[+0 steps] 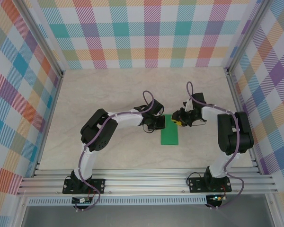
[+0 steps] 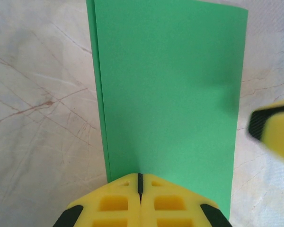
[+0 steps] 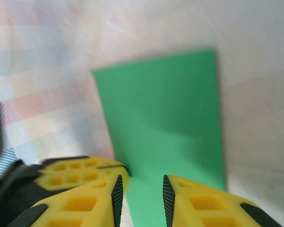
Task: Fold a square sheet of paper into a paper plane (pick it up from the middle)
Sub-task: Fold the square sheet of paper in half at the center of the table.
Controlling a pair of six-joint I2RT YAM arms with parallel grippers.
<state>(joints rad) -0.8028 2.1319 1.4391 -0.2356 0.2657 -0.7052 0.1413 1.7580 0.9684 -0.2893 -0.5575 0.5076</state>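
From the overhead camera I saw the green sheet of paper (image 1: pixel 171 132) lying flat on the marbled table (image 1: pixel 118 94), between the two arms and a little nearer the bases than the grippers. It was not a square but a narrow rectangle, its long sides running away from the bases. In the left wrist camera two layers showed along one long edge of the sheet (image 2: pixel 170 94), one just inside the other (so it was folded double).

The left gripper (image 1: pixel 159 124) sat at the sheet's left side, toward its far end. Through its own camera the left gripper (image 2: pixel 139 179) had its yellow fingers clenched together with only a thin seam between them, and their tips lay over the sheet. I could not tell whether they pressed on the paper, pinched it or merely hovered.

The right gripper (image 1: pixel 177 121) stood just beside the sheet's far right corner, facing the left one across the paper. In its wrist camera the right gripper (image 3: pixel 142 187) had its fingers parted a little. Nothing was caught between them, and the green of the sheet (image 3: pixel 165 109) showed through the gap. One blurred yellow and black finger (image 2: pixel 274 132) of it reached into the left wrist picture past the sheet's right edge.

Pastel plaid walls (image 1: pixel 132 33) enclosed the table on three sides.
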